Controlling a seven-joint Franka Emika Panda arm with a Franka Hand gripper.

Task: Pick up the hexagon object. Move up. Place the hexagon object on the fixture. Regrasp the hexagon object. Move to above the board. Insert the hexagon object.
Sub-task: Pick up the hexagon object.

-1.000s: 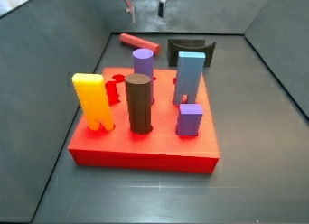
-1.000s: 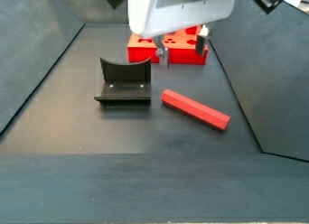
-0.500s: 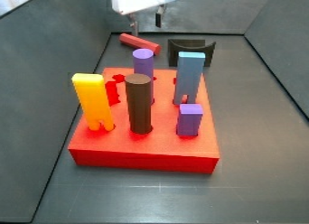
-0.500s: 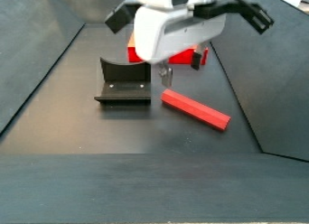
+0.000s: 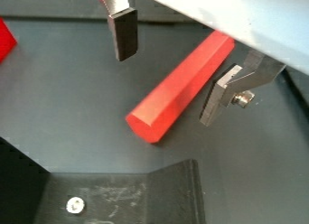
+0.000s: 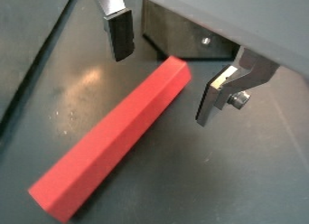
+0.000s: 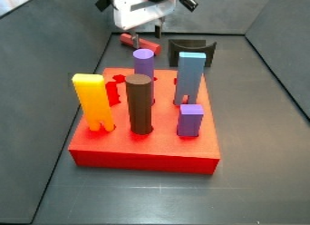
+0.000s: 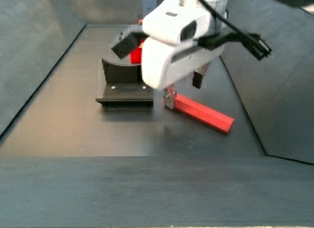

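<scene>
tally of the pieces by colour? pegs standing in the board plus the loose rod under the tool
Purple: 2
Red: 1, the hexagon object lying under the open tool
Yellow: 1
Blue: 1
Dark brown: 1
Total: 6, with 5 standing in the board

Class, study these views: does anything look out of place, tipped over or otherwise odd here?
Only the hexagon object lies flat on the floor beside the fixture, while the other pegs stand upright in the board. The open gripper straddles it. Nothing looks damaged.
</scene>
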